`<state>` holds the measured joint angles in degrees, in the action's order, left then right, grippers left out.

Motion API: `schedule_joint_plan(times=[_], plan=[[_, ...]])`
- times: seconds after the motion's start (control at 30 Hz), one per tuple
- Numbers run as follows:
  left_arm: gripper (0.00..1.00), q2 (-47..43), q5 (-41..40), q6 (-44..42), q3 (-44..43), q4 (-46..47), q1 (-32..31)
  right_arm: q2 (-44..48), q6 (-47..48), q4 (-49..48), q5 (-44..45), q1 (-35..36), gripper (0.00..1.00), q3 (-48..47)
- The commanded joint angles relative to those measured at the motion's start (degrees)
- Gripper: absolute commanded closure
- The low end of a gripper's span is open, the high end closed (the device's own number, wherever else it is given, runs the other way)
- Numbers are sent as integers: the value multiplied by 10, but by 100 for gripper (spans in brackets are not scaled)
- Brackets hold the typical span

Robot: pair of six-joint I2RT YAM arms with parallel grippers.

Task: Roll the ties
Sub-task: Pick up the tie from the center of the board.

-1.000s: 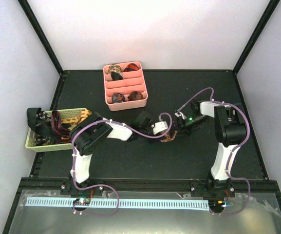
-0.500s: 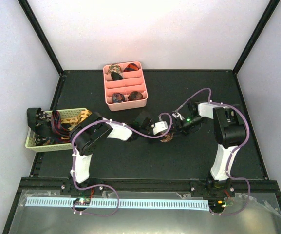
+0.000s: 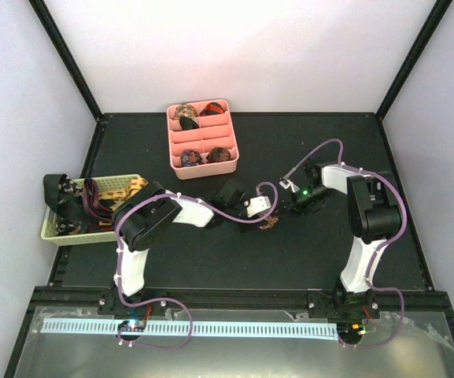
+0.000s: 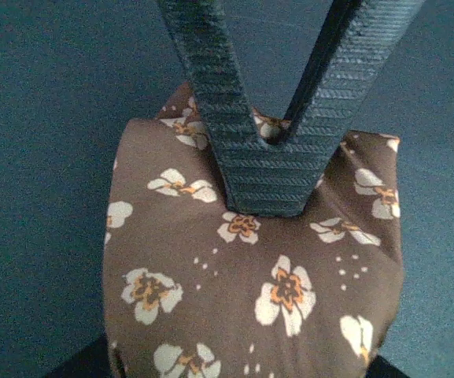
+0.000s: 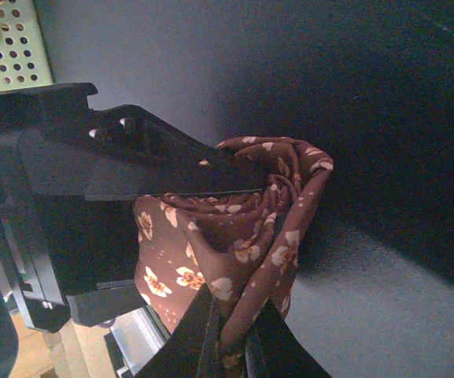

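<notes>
Where the two arms meet near the middle of the black table (image 3: 329,150), a brown tie (image 4: 250,299) printed with small cream-and-orange flowers sits bunched into a loose roll on the surface. It lies nearer the arm bases than the pink tray (image 3: 233,142) and off to the tray's right. The left gripper (image 4: 262,189) comes down on it from above. Its two ribbed fingers slant toward each other in a V, tips together and pressed into the top of the fabric, with a scrap of cloth showing in the gap just above them, so it is clamped on the roll. The right gripper (image 5: 230,335) reaches in from the opposite side, and its fingers (image 5: 197,339) are closed on a fold at the lower edge of the same tie, the cloth pinched between them. In the right wrist view, the left gripper's black body lies across the upper left of the roll, touching it. Farther back, the tray holds rolled ties (image 3: 191,157) in its nearest and farthest compartments. At the left edge of the table, the pale basket (image 3: 93,235) holds loose ties (image 3: 75,206) in dark and red tones, one dark piece hanging over its far left corner.
</notes>
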<state>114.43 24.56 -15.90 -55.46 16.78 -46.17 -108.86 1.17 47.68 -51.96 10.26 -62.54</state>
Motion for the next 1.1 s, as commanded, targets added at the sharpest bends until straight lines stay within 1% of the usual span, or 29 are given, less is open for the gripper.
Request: schedule_joint_plan(times=[0.0, 0.03, 0.1, 0.23, 0.3, 0.4, 0.43, 0.5, 0.53, 0.63, 0.67, 0.93, 0.97, 1.0, 1.03, 1.07], plan=[[54, -2, -16, 1, 21, -25, -1, 14, 8, -10, 22, 6, 98, 11], [44, -14, -13, 2, 28, -12, 0, 14, 7, -13, 20, 5, 98, 14], [34, -36, -7, 6, 44, 21, 1, 15, 4, -19, 14, 6, 98, 21], [23, -78, -7, 16, 76, 73, 1, 23, 0, -29, 9, 6, 98, 32], [18, -94, -12, 22, 82, 78, 1, 27, 0, -32, 6, 6, 98, 36], [3, -103, -18, 17, 97, 82, 2, 31, -2, -39, -2, 6, 98, 43], [2, -99, -21, 15, 97, 78, 3, 32, -2, -40, -2, 6, 98, 44], [1, -83, -22, 21, 90, 71, 10, 33, -2, -42, 0, 6, 98, 46], [1, -76, -9, 26, 85, 70, 16, 33, -2, -43, 1, 6, 98, 45], [1, -61, 67, 20, 75, 97, 19, 31, -4, -45, 1, 6, 98, 46], [1, -55, 80, 18, 75, 111, 17, 30, -5, -45, -1, 6, 98, 46], [1, 18, 91, 16, 19, 102, 9, 23, -9, -47, -1, 6, 98, 40], [3, 26, 87, 17, 15, 97, 9, 23, -9, -47, -2, 5, 98, 40], [8, 31, 84, 13, 12, 92, 9, 23, -9, -47, -3, 6, 98, 40], [13, 37, 82, 8, 11, 86, 9, 23, -10, -47, -4, 6, 98, 40], [20, 38, 78, 5, 10, 81, 9, 24, -10, -47, -3, 5, 98, 41]])
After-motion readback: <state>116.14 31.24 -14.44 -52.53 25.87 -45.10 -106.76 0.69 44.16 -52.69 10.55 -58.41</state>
